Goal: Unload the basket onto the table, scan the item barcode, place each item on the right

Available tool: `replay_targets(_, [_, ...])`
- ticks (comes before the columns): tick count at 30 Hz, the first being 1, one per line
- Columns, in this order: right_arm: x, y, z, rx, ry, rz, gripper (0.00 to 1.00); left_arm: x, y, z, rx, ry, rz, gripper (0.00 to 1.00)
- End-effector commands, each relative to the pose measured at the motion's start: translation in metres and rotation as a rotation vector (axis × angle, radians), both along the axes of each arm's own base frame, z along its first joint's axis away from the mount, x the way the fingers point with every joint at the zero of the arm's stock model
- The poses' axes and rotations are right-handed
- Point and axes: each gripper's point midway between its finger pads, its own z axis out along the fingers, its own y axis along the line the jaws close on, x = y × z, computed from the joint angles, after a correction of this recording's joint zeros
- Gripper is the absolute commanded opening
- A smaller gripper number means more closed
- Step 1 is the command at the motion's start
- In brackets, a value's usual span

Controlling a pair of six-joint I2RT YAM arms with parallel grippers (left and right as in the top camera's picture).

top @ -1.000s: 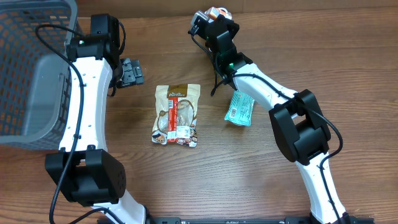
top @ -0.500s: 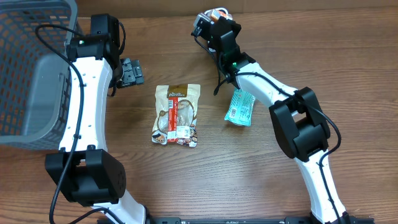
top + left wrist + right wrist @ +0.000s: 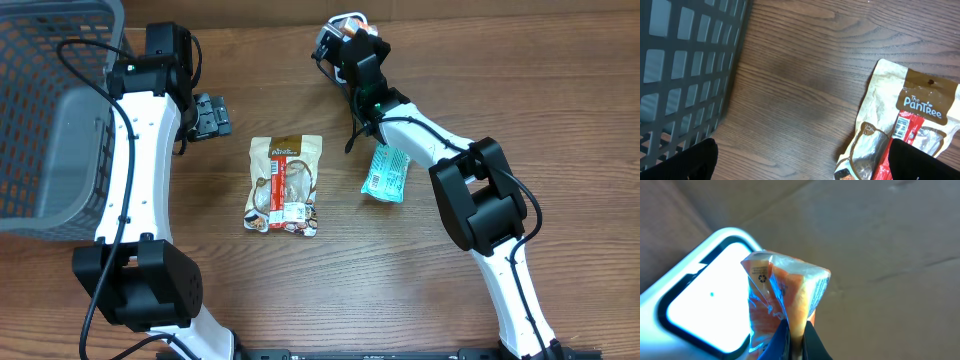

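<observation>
Right fingers (image 3: 815,347) clench the packet (image 3: 785,290), upright just right of the scanner (image 3: 705,305) window; left fingers (image 3: 685,160) spread, empty.

Left wrist view: the pouch (image 3: 883,107) carries a brown header (image 3: 927,97) with "The PanTree" in white. A barcode patch sits on its red strip (image 3: 892,150), digits illegible.

Right wrist view: the orange packet (image 3: 790,295) bears a small round printed mark, not readable.

Overhead: the teal packet (image 3: 386,172) has a white label (image 3: 378,181), print too small to read.
</observation>
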Motion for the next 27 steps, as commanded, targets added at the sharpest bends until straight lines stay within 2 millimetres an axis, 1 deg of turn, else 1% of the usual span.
replay_targets(1, [0.001, 0.003, 0.02, 0.026, -0.066, -0.032, 0.04, 0.003, 0.0, 0.006, 0.015, -0.017, -0.004, 1.0])
replay_targets(4, [0.004, 0.0, 0.04, 0.064, -0.148, -0.062, 0.04, 0.003, 0.0, 0.006, 0.015, -0.016, -0.004, 1.0])
replay_targets(6, [0.004, -0.005, 0.053, 0.089, -0.199, -0.098, 0.04, 0.003, 0.0, 0.006, 0.015, -0.017, -0.004, 1.0])
replay_targets(9, [0.003, -0.011, 0.068, 0.122, -0.258, -0.137, 0.04, 0.003, 0.0, 0.006, 0.015, -0.017, -0.004, 1.0])
replay_targets(11, [0.0, -0.007, 0.078, 0.148, -0.285, -0.142, 0.03, 0.003, 0.0, 0.006, 0.015, -0.017, -0.004, 1.0])
replay_targets(14, [-0.005, 0.006, 0.089, 0.183, -0.294, -0.106, 0.04, 0.003, 0.0, 0.006, 0.015, -0.017, -0.004, 1.0])
replay_targets(15, [-0.007, 0.012, 0.09, 0.178, -0.283, -0.081, 0.04, 0.003, 0.0, 0.006, 0.015, -0.017, -0.004, 1.0])
replay_targets(17, [-0.008, 0.019, 0.085, 0.161, -0.251, -0.053, 0.04, 0.003, 0.0, 0.006, 0.015, -0.017, -0.004, 1.0])
replay_targets(19, [-0.009, 0.02, 0.069, 0.123, -0.191, -0.049, 0.04, 0.003, 0.0, 0.006, 0.015, -0.017, -0.004, 1.0])
replay_targets(20, [-0.01, 0.02, 0.058, 0.097, -0.149, -0.049, 0.04, 0.003, 0.0, 0.006, 0.015, -0.017, -0.004, 0.99])
replay_targets(21, [-0.012, 0.019, 0.053, 0.102, -0.128, -0.062, 0.04, 0.003, 0.0, 0.006, 0.015, -0.017, -0.004, 1.0])
replay_targets(24, [-0.016, 0.019, 0.064, 0.155, -0.154, -0.099, 0.04, 0.003, 0.0, 0.006, 0.015, -0.017, -0.004, 1.0])
replay_targets(27, [-0.024, 0.028, 0.089, 0.223, -0.184, -0.082, 0.03, 0.003, 0.0, 0.006, 0.015, -0.016, -0.004, 1.0])
